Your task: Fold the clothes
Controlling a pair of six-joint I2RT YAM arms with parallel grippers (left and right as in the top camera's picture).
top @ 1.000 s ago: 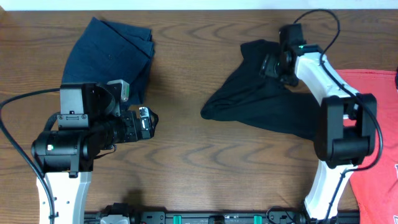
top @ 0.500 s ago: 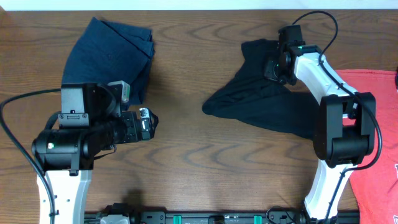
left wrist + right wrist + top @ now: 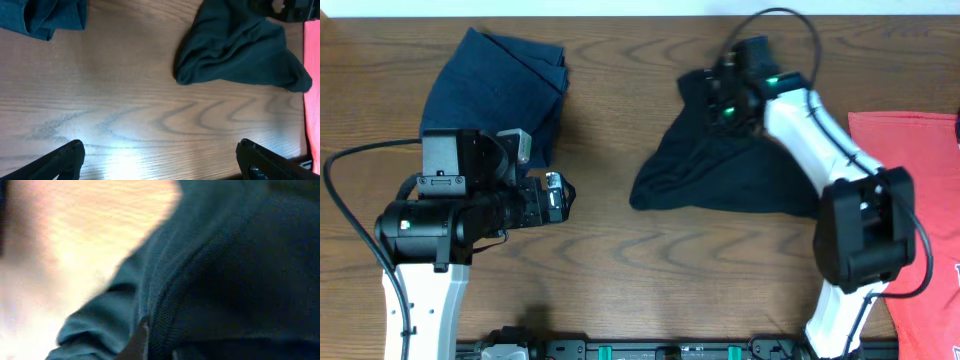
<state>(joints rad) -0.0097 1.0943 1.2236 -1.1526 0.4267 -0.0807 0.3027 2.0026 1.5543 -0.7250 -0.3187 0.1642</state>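
Right claw [image 3: 724,100] seems clamped on the crumpled black cloth garment [image 3: 720,175], far-centre on the brown wooden tabletop [image 3: 620,260]; left claw [image 3: 563,197] gapes idle. Held by one corner, it may bunch or slip

the table [image 3: 620,60] is smooth brown wood with plain grain and a pale sheen under the light. the dark garment [image 3: 720,170] is matt cloth, a fine mesh knit up close. the navy garment [image 3: 495,85] and red shirt [image 3: 910,150] are matt cloth too. the right arm [image 3: 810,120] wears glossy white plastic; the left arm [image 3: 450,215] is mostly matt black casing.
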